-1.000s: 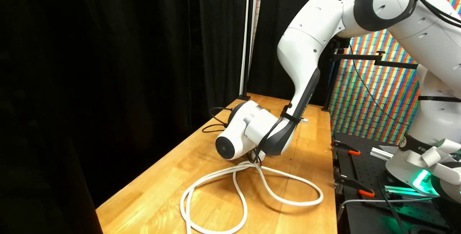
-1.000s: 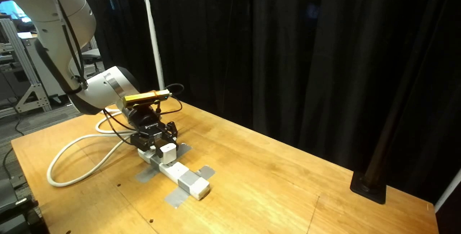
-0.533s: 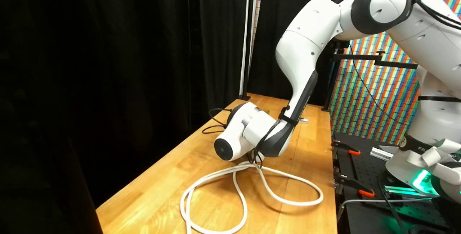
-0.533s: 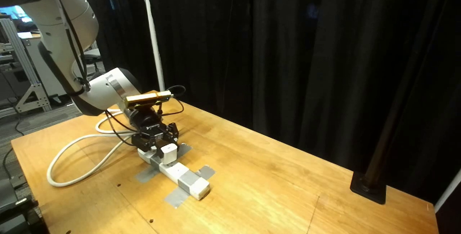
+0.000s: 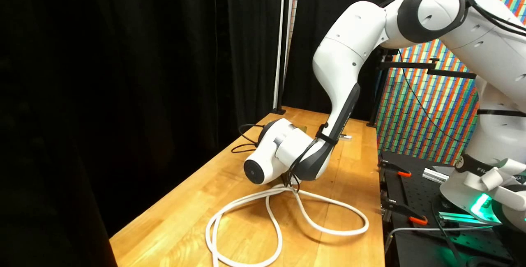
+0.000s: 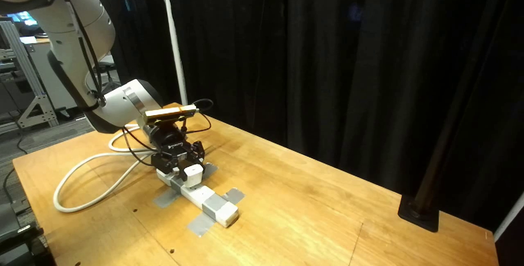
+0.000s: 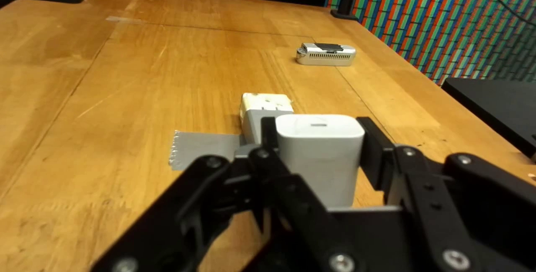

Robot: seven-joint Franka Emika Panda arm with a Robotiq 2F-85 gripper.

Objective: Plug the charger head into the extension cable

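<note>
I see the gripper (image 7: 320,136) grasping the white charger head (image 7: 320,167) over the socket block (image 6: 198,194) of the extension cable (image 5: 345,232), though whether the two touch I can't tell. In an exterior view the block, crossed by grey tape (image 6: 202,224), runs toward five o'clock from the charger head, and the cable's loops lie at nine o'clock

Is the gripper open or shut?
The gripper is shut on the charger head: in the wrist view the fingers meet opposite sides of it.

Extension cable (image 5: 280,238) partly out of frame
</note>
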